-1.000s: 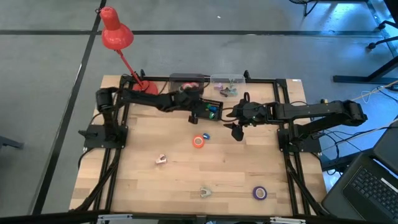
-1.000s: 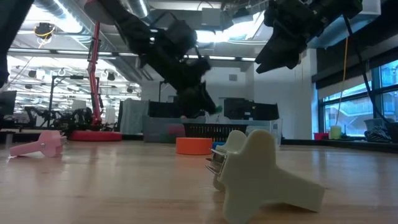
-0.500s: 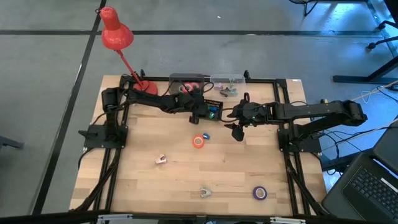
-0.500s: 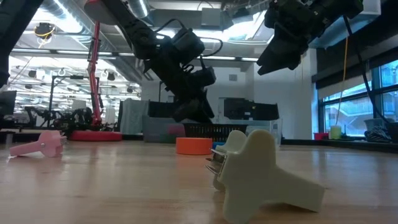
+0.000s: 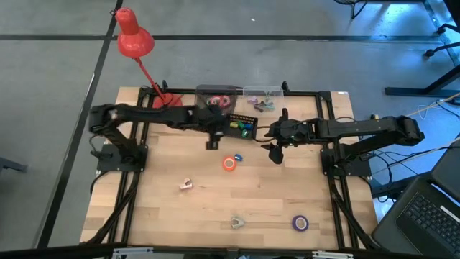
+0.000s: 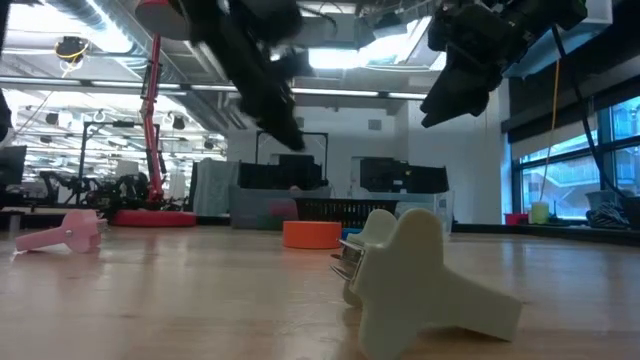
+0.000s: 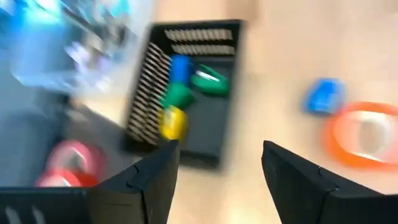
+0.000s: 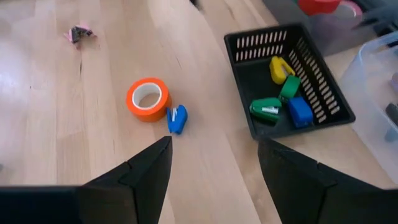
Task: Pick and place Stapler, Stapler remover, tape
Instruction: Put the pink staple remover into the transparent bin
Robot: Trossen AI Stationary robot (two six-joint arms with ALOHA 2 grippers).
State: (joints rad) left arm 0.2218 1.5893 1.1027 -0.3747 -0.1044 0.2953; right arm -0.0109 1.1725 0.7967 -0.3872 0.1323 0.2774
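My left gripper (image 5: 212,142) hangs open and empty above the table, just left of the black basket (image 5: 243,126); the left wrist view shows its gripper (image 7: 217,165) with nothing between the fingers. The basket holds small green (image 7: 209,82), blue and yellow staplers. An orange tape roll (image 5: 229,163) lies flat mid-table with a small blue stapler (image 5: 238,157) beside it. A pink staple remover (image 5: 186,185), a cream staple remover (image 5: 236,222) and a purple tape roll (image 5: 300,223) lie nearer the front. My right gripper (image 5: 275,151) waits open above the table, right of the basket.
A dark bin (image 5: 215,96) with a red-pink roll (image 7: 68,162) and a clear bin (image 5: 263,96) stand at the far edge. The red lamp's base (image 5: 162,101) sits at the far left. Bare wood lies between the orange roll and the front objects.
My left gripper has drawn back from over the black basket toward the table's left and near side, and has risen. The orange tape, the staplers and both removers lie where they were.
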